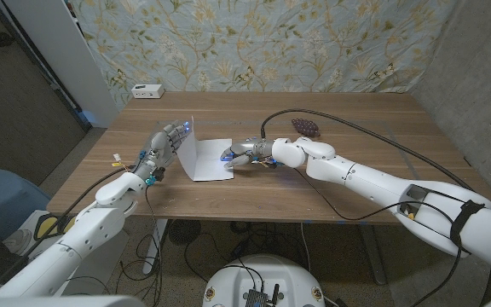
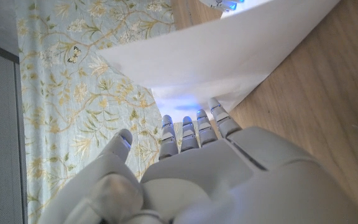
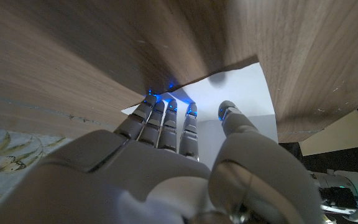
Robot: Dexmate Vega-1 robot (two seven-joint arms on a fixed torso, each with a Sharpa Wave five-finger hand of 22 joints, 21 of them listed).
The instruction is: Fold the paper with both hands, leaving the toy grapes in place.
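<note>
A white sheet of paper (image 1: 210, 159) lies on the wooden table (image 1: 373, 115), left of middle. Its left part stands lifted, almost upright, against the fingers of my left hand (image 1: 165, 145). In the left wrist view those fingers (image 2: 199, 124) reach up in front of the raised paper (image 2: 229, 56), with the thumb held apart from it. My right hand (image 1: 248, 151) presses its fingertips (image 3: 166, 115) down on the right edge of the paper (image 3: 241, 93), which stays flat there. The dark purple toy grapes (image 1: 305, 127) sit on the table behind the right forearm, apart from the paper.
A small white box (image 1: 147, 90) stands at the table's back left corner. A black cable (image 1: 373, 132) loops over the table from the right hand's wrist toward the right edge. Patterned fabric hangs behind the table.
</note>
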